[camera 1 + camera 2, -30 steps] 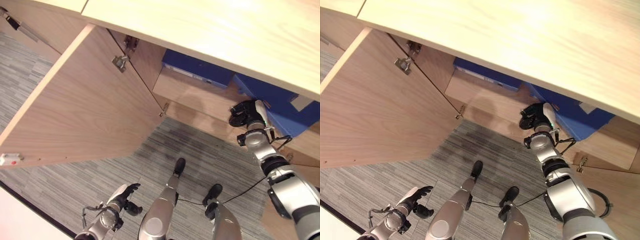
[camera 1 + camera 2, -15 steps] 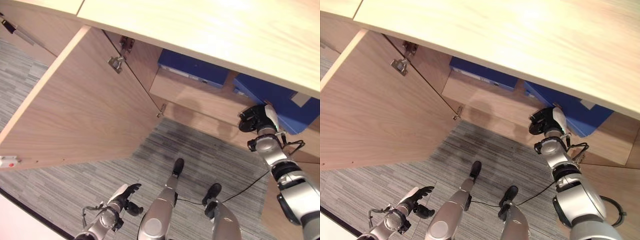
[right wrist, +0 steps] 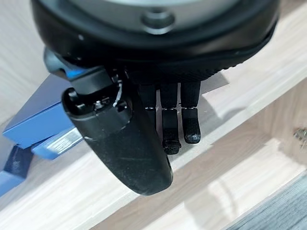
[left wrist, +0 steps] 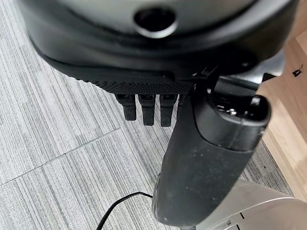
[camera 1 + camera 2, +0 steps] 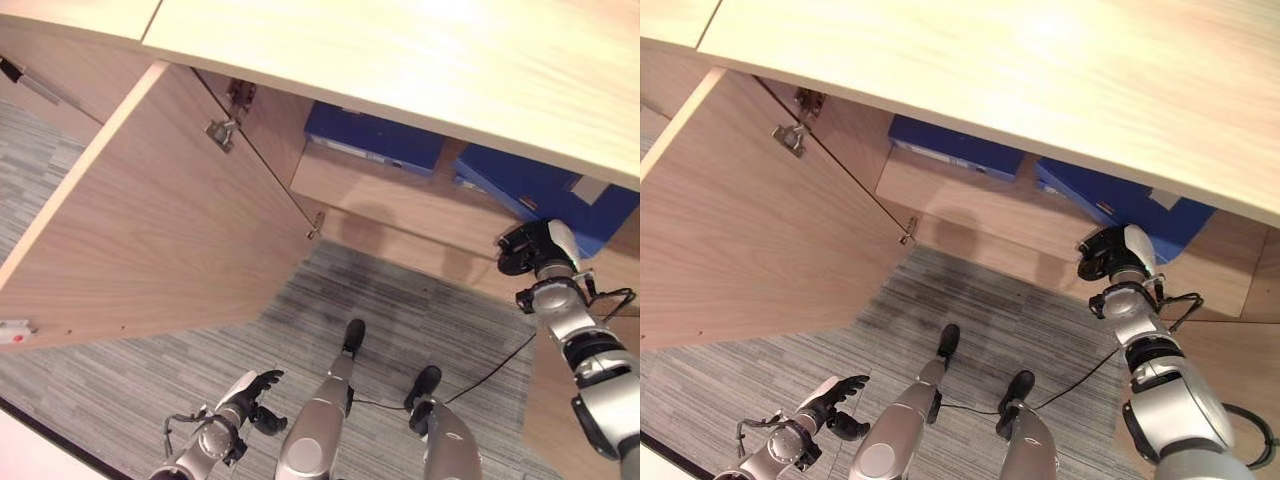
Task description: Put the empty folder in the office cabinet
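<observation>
Left hand (image 5: pixel 247 397) hung low over the grey carpet (image 5: pixel 130 390), nearest the robot, fingers loosely relaxed and carrying nothing; idle.

Right hand (image 5: pixel 1118 256) was raised at the front edge of the cabinet shelf (image 5: pixel 400 200), just beside the nearer blue folder (image 5: pixel 540 190). In the right wrist view its fingers (image 3: pixel 171 125) were curled shut over the shelf board, thumb alongside, nothing between them: empty. Whether a fingertip touched the folder could not be told.

That folder lay on the shelf, tilted, one corner reaching toward the shelf front. A second blue folder (image 5: pixel 375 138) lay flat further in and to the left, well apart from the hand.

Cabinet door (image 5: pixel 160 220) stood wide open on its hinges (image 5: pixel 220 130), swung out to the left. The light wood cabinet top (image 5: pixel 420 60) overhung everything at the far side.

Judgement on progress: placement looked essentially done, as a folder sat inside the cabinet and neither hand held anything. Which of the two was the empty one could not be told. Left to do, probably: clear the right hand from the shelf, possibly nudge the tilted folder fully in, and perhaps close the door.
</observation>
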Available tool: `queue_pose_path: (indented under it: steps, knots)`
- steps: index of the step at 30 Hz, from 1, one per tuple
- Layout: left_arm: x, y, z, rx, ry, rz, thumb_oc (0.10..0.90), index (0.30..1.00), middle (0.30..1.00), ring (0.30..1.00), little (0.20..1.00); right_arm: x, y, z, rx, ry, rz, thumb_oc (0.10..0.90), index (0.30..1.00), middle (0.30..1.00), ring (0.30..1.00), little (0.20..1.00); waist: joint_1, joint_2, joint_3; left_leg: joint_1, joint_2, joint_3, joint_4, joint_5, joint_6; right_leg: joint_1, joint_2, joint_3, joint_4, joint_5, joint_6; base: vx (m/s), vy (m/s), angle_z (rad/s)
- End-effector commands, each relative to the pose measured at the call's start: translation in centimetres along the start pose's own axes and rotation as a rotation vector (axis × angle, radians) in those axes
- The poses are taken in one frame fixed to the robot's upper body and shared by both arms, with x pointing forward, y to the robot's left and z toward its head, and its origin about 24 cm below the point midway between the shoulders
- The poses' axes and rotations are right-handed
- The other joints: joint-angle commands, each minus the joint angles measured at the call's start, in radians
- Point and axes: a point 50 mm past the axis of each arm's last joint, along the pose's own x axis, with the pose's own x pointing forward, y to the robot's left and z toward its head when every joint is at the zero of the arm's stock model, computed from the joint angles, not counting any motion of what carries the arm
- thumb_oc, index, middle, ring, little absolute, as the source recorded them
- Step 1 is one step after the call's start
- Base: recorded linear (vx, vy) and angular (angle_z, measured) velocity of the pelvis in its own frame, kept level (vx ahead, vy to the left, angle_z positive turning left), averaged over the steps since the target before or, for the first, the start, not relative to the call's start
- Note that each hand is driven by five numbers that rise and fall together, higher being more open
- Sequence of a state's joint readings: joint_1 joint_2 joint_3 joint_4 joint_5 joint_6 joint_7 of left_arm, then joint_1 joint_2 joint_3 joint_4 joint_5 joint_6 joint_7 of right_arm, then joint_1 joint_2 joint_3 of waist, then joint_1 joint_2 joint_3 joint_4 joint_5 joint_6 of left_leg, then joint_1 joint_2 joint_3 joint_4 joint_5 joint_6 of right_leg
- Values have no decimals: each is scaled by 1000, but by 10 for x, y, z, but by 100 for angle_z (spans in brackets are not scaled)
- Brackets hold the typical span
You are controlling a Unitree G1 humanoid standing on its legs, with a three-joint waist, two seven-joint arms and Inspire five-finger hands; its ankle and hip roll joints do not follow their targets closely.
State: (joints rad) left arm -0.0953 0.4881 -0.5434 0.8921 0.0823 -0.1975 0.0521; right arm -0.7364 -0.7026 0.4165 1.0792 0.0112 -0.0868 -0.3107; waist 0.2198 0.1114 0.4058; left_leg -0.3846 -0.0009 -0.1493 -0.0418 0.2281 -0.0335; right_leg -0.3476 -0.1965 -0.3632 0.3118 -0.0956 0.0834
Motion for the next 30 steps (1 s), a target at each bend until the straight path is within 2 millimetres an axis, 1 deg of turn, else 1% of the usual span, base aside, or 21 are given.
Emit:
queue_pose_path:
  steps: [1, 2, 3, 5, 7, 9, 11, 13, 15, 16, 18, 19, 24, 27, 29, 30]
  knots:
    - [-14, -7, -23, -38, 57, -10, 800, 900, 900, 900, 900, 7, -58, -8, -55, -12, -169, 400, 300, 300, 300, 300, 5, -16, -23, 6, 65, -23, 19, -114, -49, 16, -66, 58, -31, 37, 80, 0, 0, 0]
    - [-14, -7, -23, -38, 57, -10, 800, 900, 900, 900, 900, 7, -58, -8, -55, -12, -169, 400, 300, 300, 300, 300, 5, -16, -23, 6, 65, -23, 19, -114, -49, 16, -66, 58, -31, 37, 80, 0, 0, 0]
    - [-14, -7, -23, -37, 54, -13, 800, 900, 900, 900, 900, 7, -66, -12, -51, 15, -192, 400, 300, 300, 300, 300, 5, -13, -23, 8, 65, -24, 16, -113, -50, 17, -66, 57, -31, 36, 81, 0, 0, 0]
    - [-15, -7, -24, -36, 57, -16, 800, 900, 900, 900, 900, 8, -72, -14, -43, 29, -211, 400, 300, 300, 300, 300, 5, -11, -24, 9, 65, -24, 15, -112, -50, 16, -65, 56, -30, 36, 81, 0, 0, 0]
    - [-15, -8, -24, -34, 56, -22, 800, 900, 900, 900, 900, 9, -80, -14, -39, 40, -230, 400, 300, 300, 300, 300, 7, -7, -26, 9, 65, -23, 12, -112, -50, 11, -64, 57, -28, 35, 81, 0, 0, 0]
    - [-16, -8, -25, -34, 57, -23, 800, 900, 900, 900, 900, 10, -82, -12, -42, 38, -236, 400, 300, 300, 300, 300, 8, -6, -26, 9, 65, -24, 11, -112, -49, 9, -64, 57, -27, 36, 81, 4, 1, -2]
    - [-16, -8, -25, -36, 57, -23, 800, 900, 900, 900, 900, 12, -85, -4, -61, 13, -240, 400, 300, 300, 300, 300, 9, -3, -25, 9, 66, -22, 8, -110, -49, 6, -63, 62, -28, 36, 82, 0, 0, 0]
    - [-16, -8, -25, -35, 56, -24, 800, 900, 900, 900, 900, 13, -86, -2, -68, 8, -244, 400, 300, 300, 300, 300, 10, -2, -24, 8, 65, -21, 7, -110, -49, 5, -63, 62, -28, 36, 82, 0, 0, 0]
    - [-16, -6, -24, -28, 49, -20, 800, 900, 900, 900, 900, 16, -95, 9, -75, -18, -285, 400, 300, 300, 300, 300, 14, 8, -21, 5, 64, -22, 5, -108, -49, -4, -64, 63, -25, 36, 83, 0, 0, 0]
    - [-16, -6, -24, -28, 49, -20, 800, 900, 900, 900, 900, 16, -95, 9, -75, -18, -285, 400, 300, 300, 300, 300, 14, 8, -21, 5, 64, -22, 5, -108, -49, -4, -64, 63, -25, 36, 83, 0, 0, 0]
    - [-15, -4, -21, -25, 37, -17, 800, 900, 900, 900, 900, 18, -102, 14, -70, -24, -320, 400, 300, 300, 300, 300, 18, 14, -15, -2, 64, -24, 5, -105, -50, -12, -66, 61, -20, 34, 83, 0, 0, 0]
    - [-14, -1, -19, -21, 26, -11, 800, 900, 900, 900, 900, 18, -109, 16, -60, -21, -351, 400, 300, 300, 300, 300, 21, 22, -8, -10, 62, -26, 4, -101, -51, -22, -67, 57, -16, 33, 83, 0, 0, 0]
    - [-13, 1, -14, -18, 7, -7, 800, 900, 900, 900, 900, 19, -119, 24, -36, -37, -406, 400, 300, 300, 300, 300, 26, 36, 3, -29, 59, -28, 1, -92, -51, -47, -70, 53, -6, 31, 83, 0, 0, 0]
    - [-11, 4, -11, -20, -6, 7, 800, 900, 900, 900, 900, 21, -130, 36, -13, -62, -470, 400, 300, 300, 300, 300, 33, 48, 9, -49, 57, -27, -6, -84, -52, -75, -70, 56, 3, 28, 83, 0, 0, 0]
    - [-11, 4, -11, -21, -7, 7, 800, 900, 900, 900, 900, 21, -130, 36, -13, -63, -470, 400, 300, 300, 300, 300, 33, 48, 9, -50, 57, -27, -5, -84, -52, -77, -70, 56, 4, 28, 83, 0, 0, 0]
    - [-11, 4, -9, -21, -12, 7, 800, 900, 900, 900, 900, 21, -135, 40, -16, -68, -489, 400, 300, 300, 300, 300, 37, 53, 10, -55, 56, -27, -8, -82, -52, -84, -71, 55, 8, 26, 82, 0, 0, 0]
